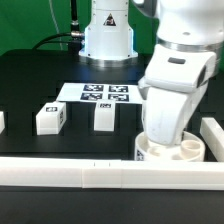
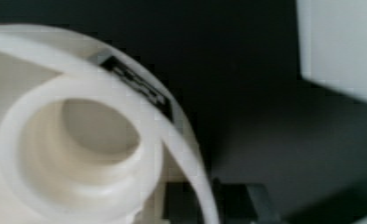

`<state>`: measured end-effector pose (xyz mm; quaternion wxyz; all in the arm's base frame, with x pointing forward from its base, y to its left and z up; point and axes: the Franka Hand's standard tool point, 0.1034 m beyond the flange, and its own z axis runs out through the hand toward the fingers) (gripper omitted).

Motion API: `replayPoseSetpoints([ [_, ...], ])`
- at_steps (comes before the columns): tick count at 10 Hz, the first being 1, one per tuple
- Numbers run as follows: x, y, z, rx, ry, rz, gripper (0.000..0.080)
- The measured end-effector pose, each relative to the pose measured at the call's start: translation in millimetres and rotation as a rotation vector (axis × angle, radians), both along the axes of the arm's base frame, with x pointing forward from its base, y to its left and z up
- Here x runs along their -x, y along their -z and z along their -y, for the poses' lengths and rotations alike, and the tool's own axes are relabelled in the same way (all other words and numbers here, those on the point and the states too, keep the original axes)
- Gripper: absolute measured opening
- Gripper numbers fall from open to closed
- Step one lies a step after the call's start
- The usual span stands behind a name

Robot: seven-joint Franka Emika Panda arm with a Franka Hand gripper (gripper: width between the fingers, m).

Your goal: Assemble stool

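Where the two white border rails meet at the exterior view's lower right, the round seat (image 1: 172,153) of the stool lies on the black table (image 1: 30,80). It is tucked into the corner, just beside the front rail (image 1: 90,176) and the side rail (image 1: 214,134). Its rim faces up, and a black-and-white tag (image 1: 140,144) shows on its outer wall.

The arm (image 1: 178,75) comes straight down onto the seat, and its bulk hides the fingers in this view. Seen from the wrist, the seat (image 2: 38,50) fills the left half of the picture. Its thin rim wall carries a black-and-white tag and curves around a round recess (image 2: 87,128) in the upward face. That wall runs into the hand (image 2: 206,200), with dark finger parts showing on either side of it. The picture is blurred there, but the hand straddles the rim and is clamped on it.

Two short blocky legs stand apart from the seat toward the exterior view's left. The nearer leg (image 1: 103,118) stands well clear of the arm, and the farther leg (image 1: 50,118) shows a tag on its face. Behind them the marker board (image 1: 100,93) lies flat on the table, and beyond it stands the white robot base (image 1: 107,35).
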<state>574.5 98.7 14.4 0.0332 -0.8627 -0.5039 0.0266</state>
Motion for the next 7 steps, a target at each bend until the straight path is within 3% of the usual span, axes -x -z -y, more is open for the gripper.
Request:
replayPoseSetpoints([
  [2,-0.8,-0.6,-7.6,0.002,0.024,-0.001,0.0031],
  [5,-0.7,-0.3,-6.3,0.002,0.022,-0.002,0.0033],
  [6,-0.7,-0.3,-6.3,0.002,0.022,-0.002,0.0270],
  [7,-0.9,-0.8,-6.5,0.003,0.026,-0.001,0.0270],
])
